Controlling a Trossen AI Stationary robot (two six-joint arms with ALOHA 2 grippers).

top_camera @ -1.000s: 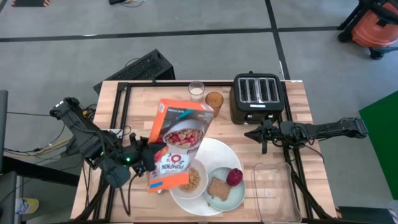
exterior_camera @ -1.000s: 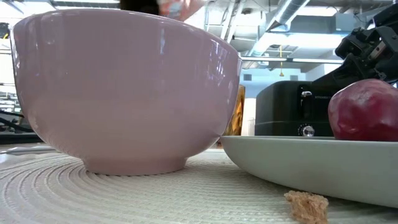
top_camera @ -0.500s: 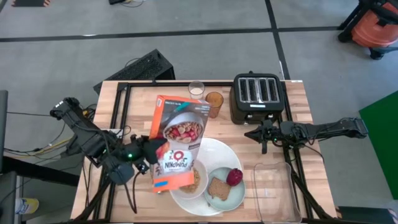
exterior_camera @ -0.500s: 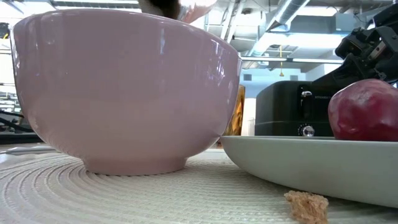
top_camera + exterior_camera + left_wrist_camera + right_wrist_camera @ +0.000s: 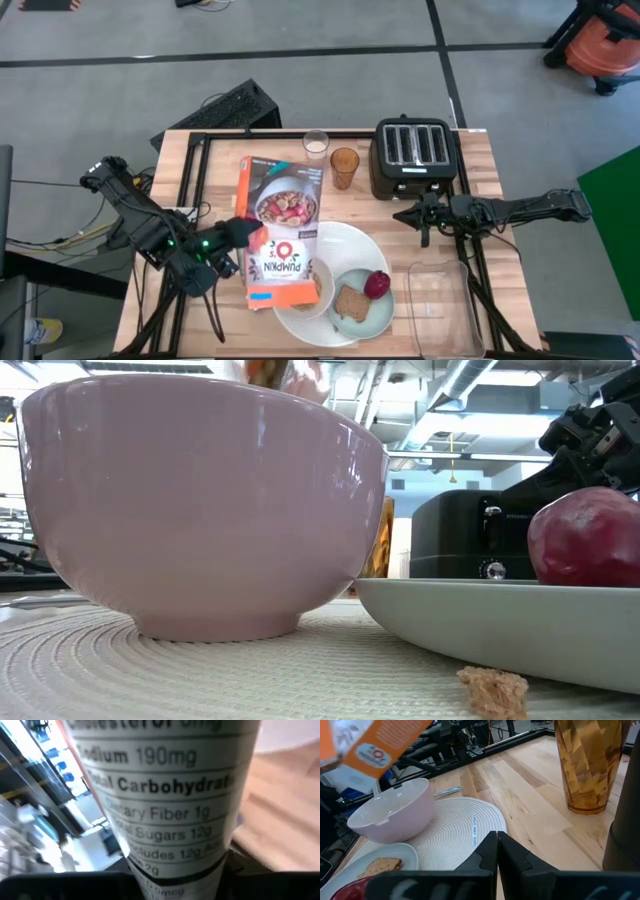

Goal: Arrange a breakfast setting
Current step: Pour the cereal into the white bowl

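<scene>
The left gripper [image 5: 232,240] pinches the cereal box [image 5: 279,232] above the bowl [image 5: 310,290], probably for pouring. The right gripper [image 5: 425,217], fingers pressed together, waits beside the toaster [image 5: 412,153].

An orange-white cereal box [image 5: 281,231] printed with red berries is recorded. The white bowl [image 5: 394,817] reads pale pink. The large white table mat [image 5: 455,836] is concentrically ridged. The amber glass [image 5: 590,761] is facet-patterned.

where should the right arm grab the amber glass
Around its side wall, near mid-height, coming level from the toaster side. The amber glass stands upright and tapers slightly; the milk glass sits close on its other side, so that approach looks clearest.
</scene>
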